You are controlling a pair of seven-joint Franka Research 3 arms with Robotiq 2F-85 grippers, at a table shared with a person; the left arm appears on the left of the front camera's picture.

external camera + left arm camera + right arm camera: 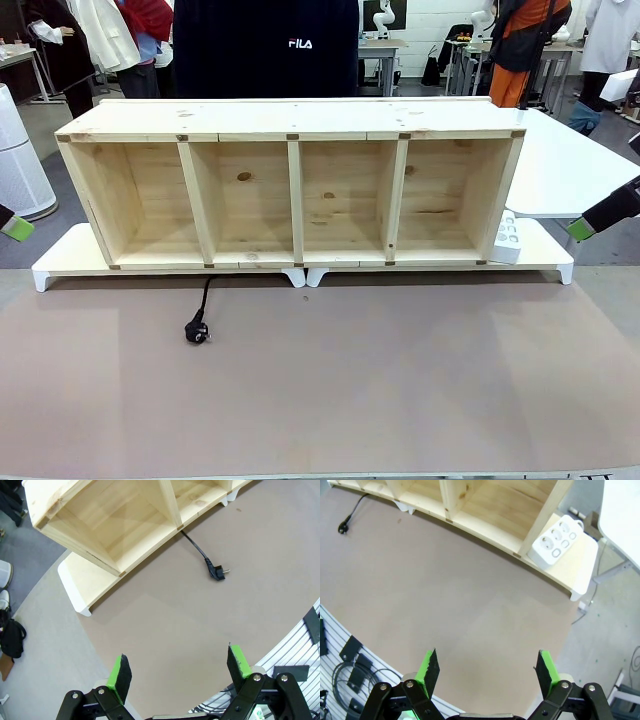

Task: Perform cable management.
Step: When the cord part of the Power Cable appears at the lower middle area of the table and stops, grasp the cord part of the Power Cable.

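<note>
A wooden shelf unit (pixel 300 135) spans the tabletop (pixel 350 390), its four compartments showing bare wood. The black cable (pixel 206 298) emerges from under it (probably from behind), its plug (pixel 196 332) lying on the tabletop. A white power strip (pixel 506 240) sits beside the shelf's right end. The left gripper (pixel 179 667) and right gripper (pixel 487 666) are spread.

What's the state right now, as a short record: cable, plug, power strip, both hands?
cable: thin black, emerges at the shelf's front base, left of centre, runs onto the table
plug: loose on the table, not inserted
power strip: white, on the riser at the shelf's right end, apart from the plug
left hand: open, empty, apart from the cable
right hand: open, empty, on the power strip's side
</note>
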